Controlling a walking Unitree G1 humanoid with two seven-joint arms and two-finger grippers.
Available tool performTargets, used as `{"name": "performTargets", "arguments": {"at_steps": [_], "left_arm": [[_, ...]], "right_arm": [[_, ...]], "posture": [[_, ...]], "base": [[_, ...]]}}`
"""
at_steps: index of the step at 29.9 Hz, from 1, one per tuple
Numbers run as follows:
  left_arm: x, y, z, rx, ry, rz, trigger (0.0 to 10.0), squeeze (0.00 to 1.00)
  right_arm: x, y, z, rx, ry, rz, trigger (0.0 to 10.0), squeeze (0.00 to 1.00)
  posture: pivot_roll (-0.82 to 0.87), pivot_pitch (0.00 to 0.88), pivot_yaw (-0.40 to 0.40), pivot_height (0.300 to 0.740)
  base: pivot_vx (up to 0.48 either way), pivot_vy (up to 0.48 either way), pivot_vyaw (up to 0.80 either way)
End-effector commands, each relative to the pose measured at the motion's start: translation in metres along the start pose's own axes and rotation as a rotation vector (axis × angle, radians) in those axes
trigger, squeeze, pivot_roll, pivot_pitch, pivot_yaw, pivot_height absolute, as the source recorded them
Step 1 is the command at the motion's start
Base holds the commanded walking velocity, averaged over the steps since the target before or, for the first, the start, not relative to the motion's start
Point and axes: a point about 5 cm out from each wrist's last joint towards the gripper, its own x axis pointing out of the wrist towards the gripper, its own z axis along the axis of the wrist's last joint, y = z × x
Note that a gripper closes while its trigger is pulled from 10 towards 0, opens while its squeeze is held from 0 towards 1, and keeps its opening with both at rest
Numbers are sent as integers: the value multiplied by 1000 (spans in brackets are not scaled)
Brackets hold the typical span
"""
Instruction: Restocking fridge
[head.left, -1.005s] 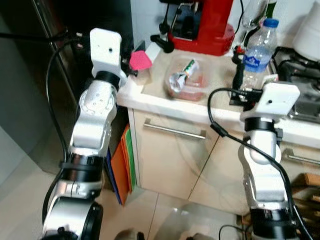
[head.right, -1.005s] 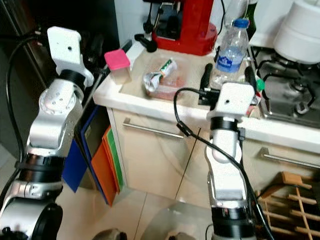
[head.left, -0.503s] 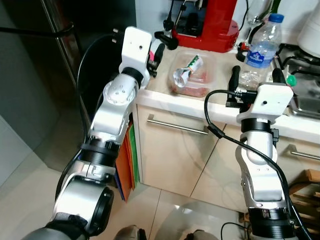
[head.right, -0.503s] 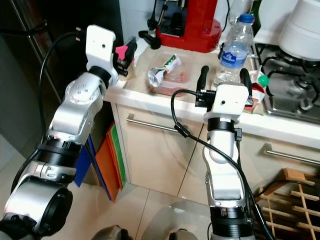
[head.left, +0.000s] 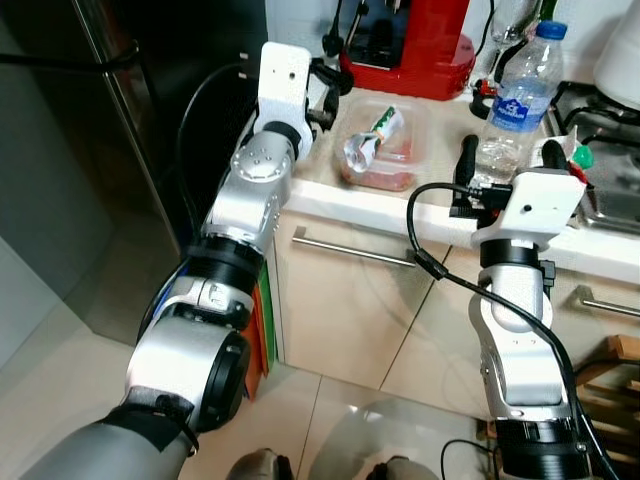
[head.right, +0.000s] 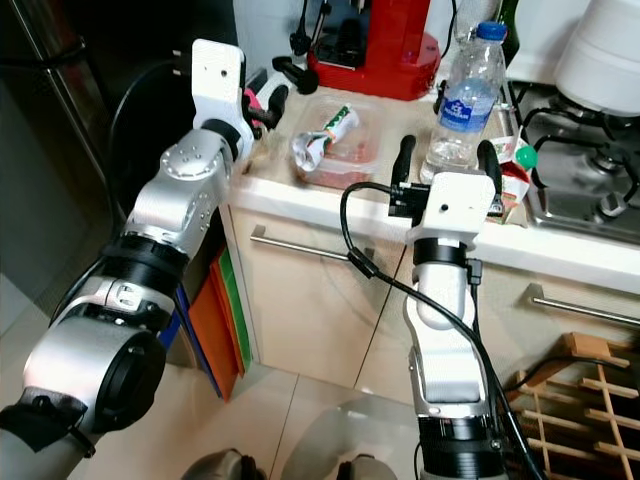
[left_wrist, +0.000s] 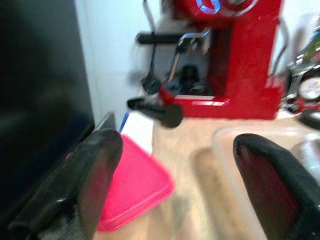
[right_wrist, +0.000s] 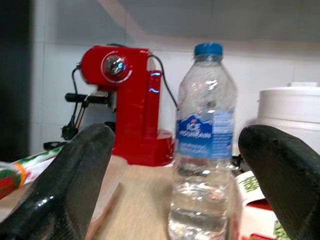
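Two grippers reach over a beige kitchen counter (head.left: 430, 215). The left gripper (left_wrist: 175, 165) hangs released above a small container with a pink lid (left_wrist: 131, 186) at the counter's corner. The right gripper (right_wrist: 175, 165), spread wide, faces a clear plastic water bottle with a blue cap (right_wrist: 202, 145).

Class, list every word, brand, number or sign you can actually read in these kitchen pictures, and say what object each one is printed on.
"ICE MOUNTAIN": on the blue label of the water bottle standing between the right gripper's open fingers.
Small carton beside the bottle: green print, too blurred to read.
Wrapped packet in the clear container: markings too small to read.
Red coffee machine: no readable text.
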Motion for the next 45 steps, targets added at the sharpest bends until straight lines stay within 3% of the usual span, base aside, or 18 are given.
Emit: {"name": "performTargets", "arguments": {"at_steps": [1, 5, 6, 13, 15, 18, 24, 35, 45], "left_arm": [[5, 5, 9, -23, -6, 43, 10000, 1000], [10, 4, 24, -71, -38, 59, 10000, 1000], [12, -1, 36, -82, -75, 52, 10000, 0], [16, -11, 35, -121, -41, 36, 10000, 0], [17, -14, 27, -183, 24, 51, 10000, 0], [18, -12, 22, -210, 60, 102, 10000, 0], [18, -7, 22, -153, 42, 166, 10000, 0], [19, -17, 11, -208, 123, 114, 10000, 0], [16, -9, -5, -225, 214, 203, 10000, 0]], "right_arm": [[-1, 0, 1, -7, -2, 8, 10000, 0], [-3, 1, 1, -9, 5, 20, 10000, 0], [-4, 1, 1, -9, 9, 35, 10000, 0], [-5, 4, 0, -9, 14, 53, 10000, 0], [-3, 4, 1, -6, 10, 45, 10000, 0], [-5, 5, 1, -5, 14, 43, 10000, 0], [-7, 4, 0, -7, 21, 42, 10000, 0], [-9, 1, 0, -12, 28, 39, 10000, 0], [-11, 1, -2, -13, 41, 41, 10000, 0]], "posture": [[-61, 0, 12, 703], [-64, 0, -5, 703], [-59, 4, -10, 703], [-65, 4, -5, 703], [-70, 7, 2, 703], [-75, 12, 5, 703], [-85, 20, 6, 703], [-92, 32, 6, 703], [-95, 37, 5, 703]], "base": [[0, 0, 0], [0, 0, 0], [0, 0, 0], [0, 0, 0], [0, 0, 0], [0, 0, 0], [0, 0, 0], [0, 0, 0], [0, 0, 0]]}}
